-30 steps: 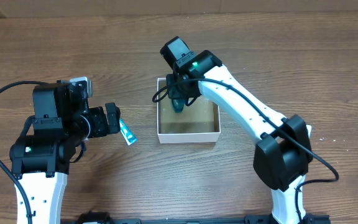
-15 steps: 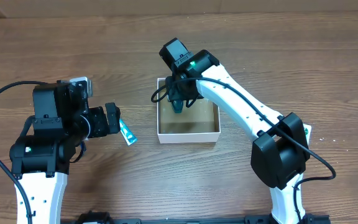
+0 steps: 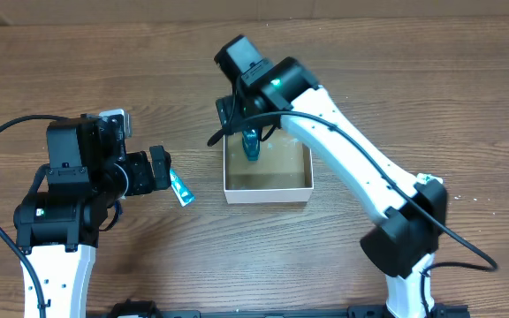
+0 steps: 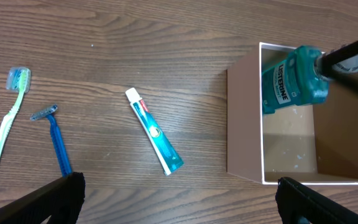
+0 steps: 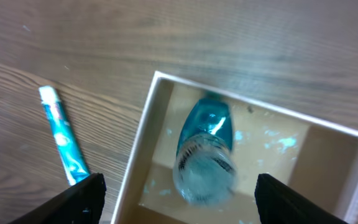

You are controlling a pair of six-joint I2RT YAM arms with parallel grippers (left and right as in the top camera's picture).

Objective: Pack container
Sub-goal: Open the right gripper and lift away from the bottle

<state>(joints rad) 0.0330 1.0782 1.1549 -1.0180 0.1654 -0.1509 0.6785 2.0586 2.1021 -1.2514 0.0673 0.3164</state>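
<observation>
The container (image 3: 268, 190) is a shallow white-walled box with a brown bottom, at the table's middle. A teal mouthwash bottle (image 3: 252, 143) leans in its back left corner, cap up. My right gripper (image 3: 251, 129) hovers just over the cap, open, its fingers apart from the bottle (image 5: 205, 149) on both sides. In the right wrist view the container's rim (image 5: 143, 124) runs below the right gripper (image 5: 182, 193). My left gripper (image 3: 160, 170) is open over bare wood left of the container (image 4: 244, 124), holding nothing. The bottle (image 4: 291, 81) also shows in the left wrist view.
A toothpaste tube (image 3: 180, 187) lies on the table between the left gripper (image 4: 179, 202) and the container. Further left in the left wrist view lie the toothpaste tube (image 4: 154, 130), a blue razor (image 4: 58, 140) and a green toothbrush (image 4: 2, 143).
My right gripper has opened and let go of the mouthwash bottle, then lifted and drawn back a little. The bottle stays in the container. The left arm has not moved.
</observation>
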